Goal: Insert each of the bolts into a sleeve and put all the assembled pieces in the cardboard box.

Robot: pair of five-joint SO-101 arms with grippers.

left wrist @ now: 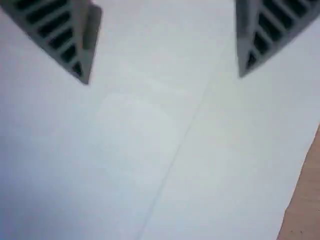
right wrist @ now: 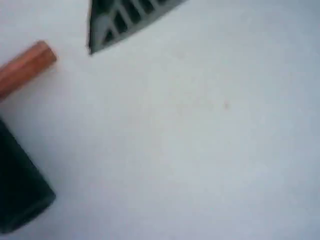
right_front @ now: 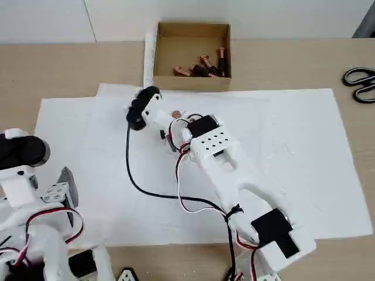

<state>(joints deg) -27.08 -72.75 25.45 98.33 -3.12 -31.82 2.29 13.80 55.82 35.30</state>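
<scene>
Cardboard box (right_front: 187,83) at far bench (right_front: 58,70) edge, assembled pieces (right_front: 202,67) inside. Left claw (left wrist: 162,60) wide, empty, well away. Right claw (right_front: 164,117) nearer, gape can't tell. Loose bolt (right wrist: 25,67) on paper (right_front: 293,146) just beside its finger (right wrist: 125,20), one end toward the tip.

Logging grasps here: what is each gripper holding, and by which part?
Left gripper: open, holding nothing. Right gripper: cannot tell; a bolt lies on the paper beside it.

Non-task items on my table (right_front: 58,67): two.
White paper sheet (right_front: 293,152), spread flat; black-handled scissors (right_front: 360,84) on bare wood near its far corner.
</scene>
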